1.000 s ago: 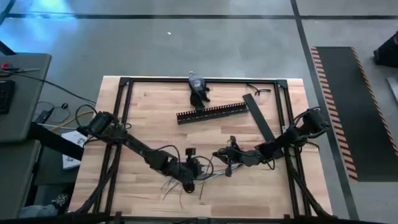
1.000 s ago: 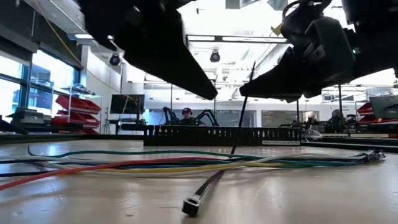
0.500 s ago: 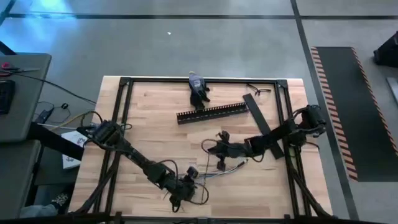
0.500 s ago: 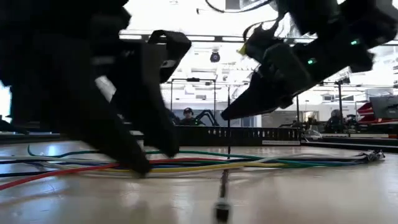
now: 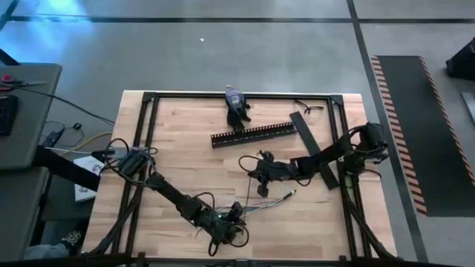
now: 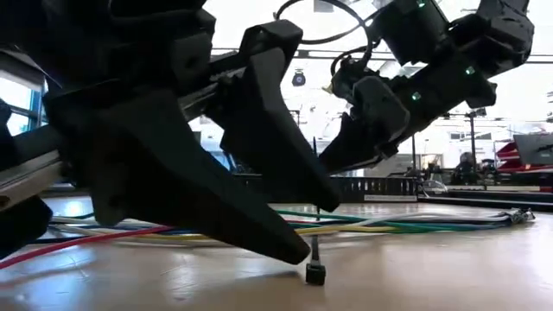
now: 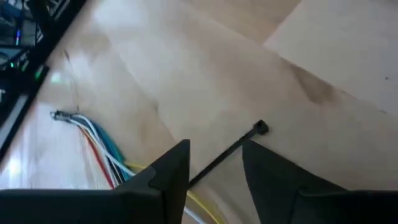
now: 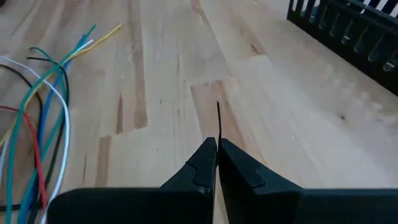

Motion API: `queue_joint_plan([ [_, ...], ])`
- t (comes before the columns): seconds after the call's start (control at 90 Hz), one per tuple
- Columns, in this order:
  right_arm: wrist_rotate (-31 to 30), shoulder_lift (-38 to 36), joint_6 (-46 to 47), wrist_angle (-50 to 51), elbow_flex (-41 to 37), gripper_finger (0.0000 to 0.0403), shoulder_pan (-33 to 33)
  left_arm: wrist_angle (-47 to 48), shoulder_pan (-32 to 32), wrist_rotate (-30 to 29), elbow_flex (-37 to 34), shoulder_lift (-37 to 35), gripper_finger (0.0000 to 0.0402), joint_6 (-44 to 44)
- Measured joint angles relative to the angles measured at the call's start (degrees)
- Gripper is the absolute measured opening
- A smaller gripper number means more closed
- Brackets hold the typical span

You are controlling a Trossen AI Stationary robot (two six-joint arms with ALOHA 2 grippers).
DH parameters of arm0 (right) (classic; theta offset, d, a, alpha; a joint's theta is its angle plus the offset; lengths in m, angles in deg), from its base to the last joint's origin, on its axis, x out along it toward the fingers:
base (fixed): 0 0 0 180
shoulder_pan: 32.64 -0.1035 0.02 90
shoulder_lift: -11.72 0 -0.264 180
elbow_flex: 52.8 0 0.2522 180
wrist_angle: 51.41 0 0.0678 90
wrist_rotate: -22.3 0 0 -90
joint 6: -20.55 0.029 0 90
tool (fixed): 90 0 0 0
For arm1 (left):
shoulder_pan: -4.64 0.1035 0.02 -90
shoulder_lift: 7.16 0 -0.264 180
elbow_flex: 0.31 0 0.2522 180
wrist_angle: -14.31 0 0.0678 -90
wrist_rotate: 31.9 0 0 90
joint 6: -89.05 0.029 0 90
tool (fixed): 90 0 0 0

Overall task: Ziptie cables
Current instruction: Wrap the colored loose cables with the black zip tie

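Pale and coloured thin cables (image 5: 276, 201) are laid left-to-right between both grippers. A black zip tie (image 6: 314, 246) is pinched upright by the closed right gripper (image 5: 261, 184) just beyond them, its head (image 6: 315, 274) hanging near the open left gripper (image 5: 239, 215).

my 2 arms are dark, near black, each a chain of jointed segments with thin black cables looping off the links. my left gripper (image 7: 214, 171) ends in 2 matte black fingers (image 7: 168, 171), broad wedges that taper to blunt tips. my right gripper (image 8: 216, 144) has the same dark wedge fingers (image 8: 200, 163), with stepped, notched inner edges. small green lights glow on my right arm's (image 6: 432, 73) housing, toward 1 o'clock in the low view.
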Motion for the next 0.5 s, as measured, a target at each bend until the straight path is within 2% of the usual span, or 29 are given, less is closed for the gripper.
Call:
queue_joint_plan([
  [0.111,0.2,0.0,0.2,-0.1,0.0,0.0,0.0,0.6,1.1,-3.6,0.0,0.0,0.014,3.7],
  [0.389,0.8,0.0,0.2,-0.2,0.0,0.0,0.0,4.0,2.4,-3.0,0.0,0.0,0.0141,10.1],
  [0.5,0.9,0.0,0.3,-0.3,0.0,0.0,0.0,6.6,0.9,-8.3,-0.1,-0.9,0.0141,17.2],
])
